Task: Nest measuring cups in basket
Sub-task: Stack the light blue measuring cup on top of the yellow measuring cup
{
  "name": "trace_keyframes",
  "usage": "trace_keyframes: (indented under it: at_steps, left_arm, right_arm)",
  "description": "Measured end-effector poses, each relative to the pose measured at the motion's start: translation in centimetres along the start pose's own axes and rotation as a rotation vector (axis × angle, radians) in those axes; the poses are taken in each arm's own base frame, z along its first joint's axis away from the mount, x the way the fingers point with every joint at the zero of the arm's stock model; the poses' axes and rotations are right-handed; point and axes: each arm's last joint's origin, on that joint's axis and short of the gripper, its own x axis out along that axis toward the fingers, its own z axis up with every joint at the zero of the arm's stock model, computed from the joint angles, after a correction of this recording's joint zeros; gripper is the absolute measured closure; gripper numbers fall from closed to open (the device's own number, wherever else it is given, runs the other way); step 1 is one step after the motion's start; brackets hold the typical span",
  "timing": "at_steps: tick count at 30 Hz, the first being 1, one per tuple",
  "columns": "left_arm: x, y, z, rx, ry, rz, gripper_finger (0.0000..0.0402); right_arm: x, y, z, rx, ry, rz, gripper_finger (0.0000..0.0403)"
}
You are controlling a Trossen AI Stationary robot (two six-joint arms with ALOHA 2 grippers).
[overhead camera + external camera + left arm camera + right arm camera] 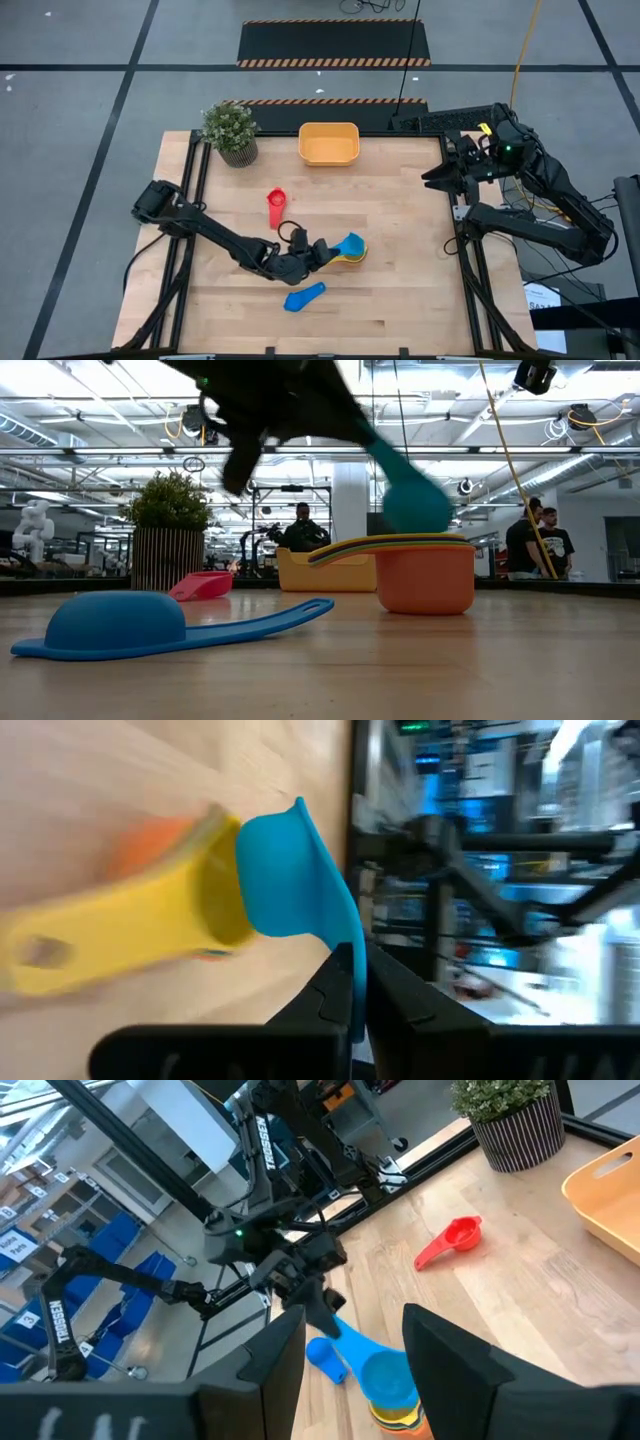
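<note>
The left gripper [322,250] had its fingers pinched tight on the flat handle of a light blue cup [352,243], holding the bowl just above a small stack of cups [350,256] near the middle of the table [400,300]. From table level that stack showed an orange cup [424,578] at the bottom with a yellow cup [390,544] sitting in it, its handle poking out sideways, and the held cup [415,500] hung above them, apparently clear of the rim.

Toward the front edge of the table, just in front of the left gripper, a blue cup [304,296] lay upside down on the wood. A red cup [276,205] lay alone between the stack and the back edge. At the back left corner stood a potted plant [231,131], and beside it, along the middle of the back edge, sat the basket [329,143], with nothing visible in it.

Over at the right edge, the right gripper [436,176] waited well away from the cups, its fingers partly apart and holding nothing. People stood in the room beyond the table.
</note>
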Motion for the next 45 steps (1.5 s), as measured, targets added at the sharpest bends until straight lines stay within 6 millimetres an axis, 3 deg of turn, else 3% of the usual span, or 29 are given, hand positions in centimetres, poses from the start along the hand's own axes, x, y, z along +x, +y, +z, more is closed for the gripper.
trace_keyframes:
  at_steps: [11,27,39,45]
  left_arm:
    - [1.8,1.7,-1.2,-0.022,0.019,-0.071,0.0391]
    - [1.9,2.3,-0.9,0.022,0.002,-0.016,0.0299]
    - [1.4,3.4,-1.1,0.097,0.089,0.113,0.0152]
    - [0.3,2.4,0.4,0.156,0.062,0.213,0.0143]
  right_arm:
    - [0.0,0.0,0.0,-0.007,0.002,0.004,0.0241]
    - [0.0,0.0,0.0,-0.003,0.003,0.005,0.0241]
    - [0.0,0.0,0.0,0.02,0.003,0.005,0.0241]
    - [0.0,0.0,0.0,0.031,0.003,0.006,0.0241]
